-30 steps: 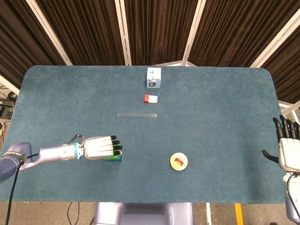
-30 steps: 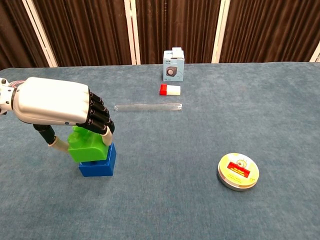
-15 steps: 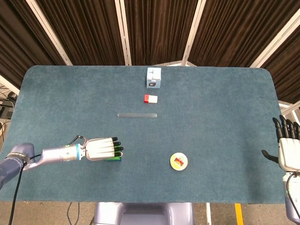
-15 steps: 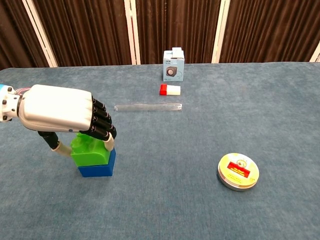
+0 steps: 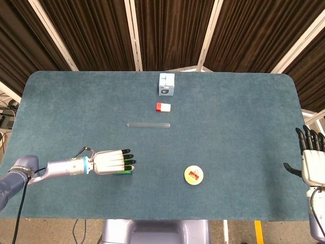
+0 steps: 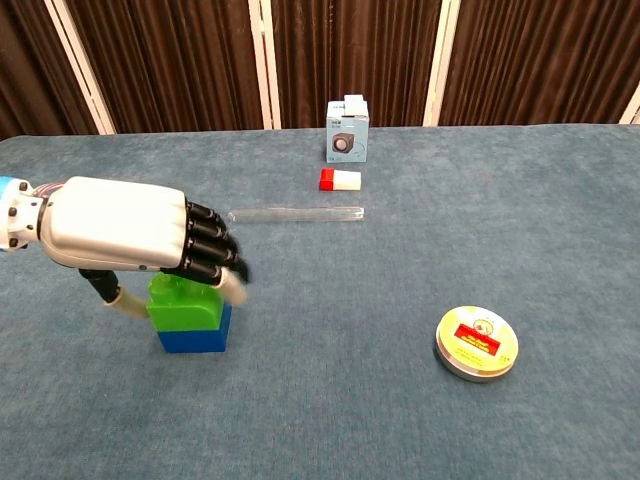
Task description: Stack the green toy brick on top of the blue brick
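The green brick [image 6: 185, 308] sits squarely on the blue brick [image 6: 195, 338] at the table's front left. My left hand [image 6: 125, 235] hovers right over the pair, its fingers stretched to the right past the green brick's top and its thumb low at the brick's left side. The fingers no longer wrap the brick. In the head view the left hand [image 5: 109, 161] covers most of the stack; only a green sliver [image 5: 125, 172] shows. My right hand [image 5: 312, 162] stays off the table's right edge, fingers apart and holding nothing.
A round tin [image 6: 477, 343] lies at the front right. A clear strip [image 6: 295, 214] lies across the middle, with a red-and-white block [image 6: 340, 179] and a small box [image 6: 346, 135] behind it.
The green brick went from tilted above the blue brick to seated flat on it. My left hand's fingers uncurled from the brick and now stretch to the right. The right hand did not move.
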Controlling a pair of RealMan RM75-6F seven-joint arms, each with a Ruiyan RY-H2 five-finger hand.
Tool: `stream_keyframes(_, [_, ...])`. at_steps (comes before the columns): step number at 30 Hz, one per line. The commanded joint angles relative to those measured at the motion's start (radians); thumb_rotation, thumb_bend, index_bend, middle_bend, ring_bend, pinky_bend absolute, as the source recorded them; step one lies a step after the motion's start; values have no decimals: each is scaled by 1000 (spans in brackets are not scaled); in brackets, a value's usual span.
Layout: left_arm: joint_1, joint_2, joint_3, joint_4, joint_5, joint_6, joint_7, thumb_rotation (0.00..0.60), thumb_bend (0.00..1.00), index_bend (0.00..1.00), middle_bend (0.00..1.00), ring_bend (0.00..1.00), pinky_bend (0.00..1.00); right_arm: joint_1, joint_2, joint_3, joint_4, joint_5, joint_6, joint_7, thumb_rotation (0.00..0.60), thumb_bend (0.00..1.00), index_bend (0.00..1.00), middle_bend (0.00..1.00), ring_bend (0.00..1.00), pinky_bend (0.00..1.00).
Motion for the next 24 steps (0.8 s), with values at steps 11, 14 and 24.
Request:
stream_keyframes(11, [67,193,-30,-176,-56,97,164,600,111,0,0,0,49,-5,14,-12,-23,-31,12,22,600,0,0,0,0,0])
stream_keyframes(14, [113,242,-52,-253,-119,93,219,600,112,0,0,0,17,-4,17,-14,-26,-35,8,29,600,0,0,0,0,0])
stream_keyframes(24, [466,290,-201,-491,-611,164,240,600,81,0,0,0,0,8,26,-33,-31,-81,-4,61,600,0,0,0,0,0])
